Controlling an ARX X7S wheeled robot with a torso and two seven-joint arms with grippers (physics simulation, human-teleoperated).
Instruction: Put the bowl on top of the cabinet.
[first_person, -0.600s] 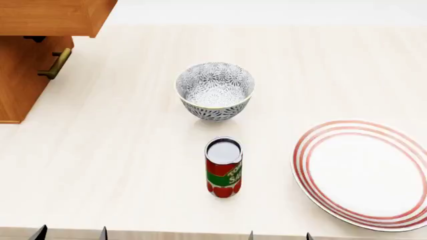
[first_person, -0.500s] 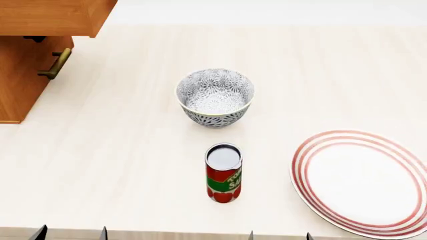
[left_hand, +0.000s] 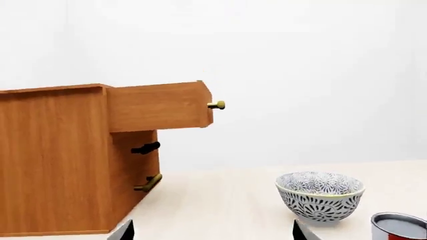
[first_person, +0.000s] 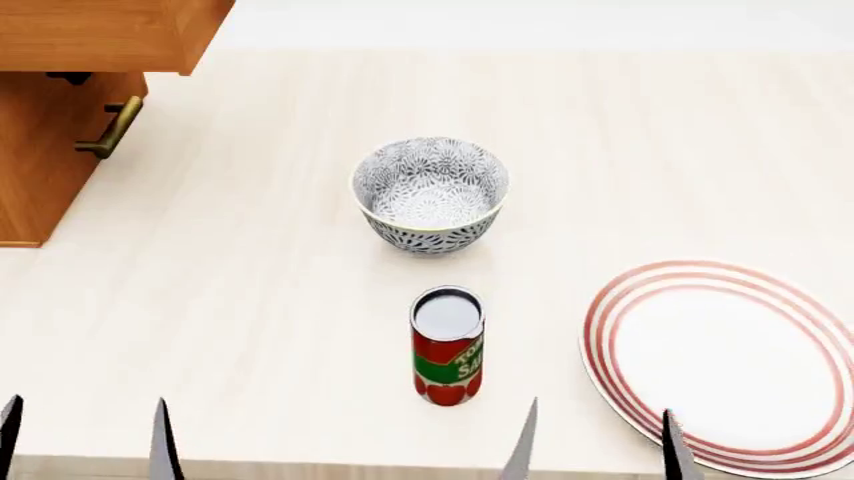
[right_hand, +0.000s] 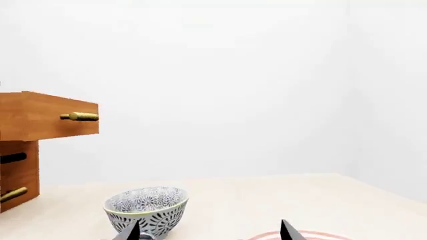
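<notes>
The bowl (first_person: 430, 195), white with a dark blue-grey floral pattern, stands upright on the pale table, mid-field. It also shows in the left wrist view as the bowl (left_hand: 320, 196) and in the right wrist view as the bowl (right_hand: 147, 207). The orange-brown cabinet (first_person: 54, 120) stands at the far left with its top drawer pulled out; the cabinet (left_hand: 60, 160) rises well above the bowl. My left gripper (first_person: 87, 445) and right gripper (first_person: 598, 450) are both open at the near table edge, well short of the bowl, nothing between their fingers.
A red tomato-sauce can (first_person: 447, 345) stands upright between the bowl and the near edge, just left of my right gripper. A flat red-striped white plate (first_person: 727, 365) lies at the right. Brass handles (first_person: 114, 128) stick out of the cabinet front.
Bowl, can and plate sit slightly lower in the head view than at first. Both grippers' fingertips have come further up from the bottom edge. Nothing has been touched.
</notes>
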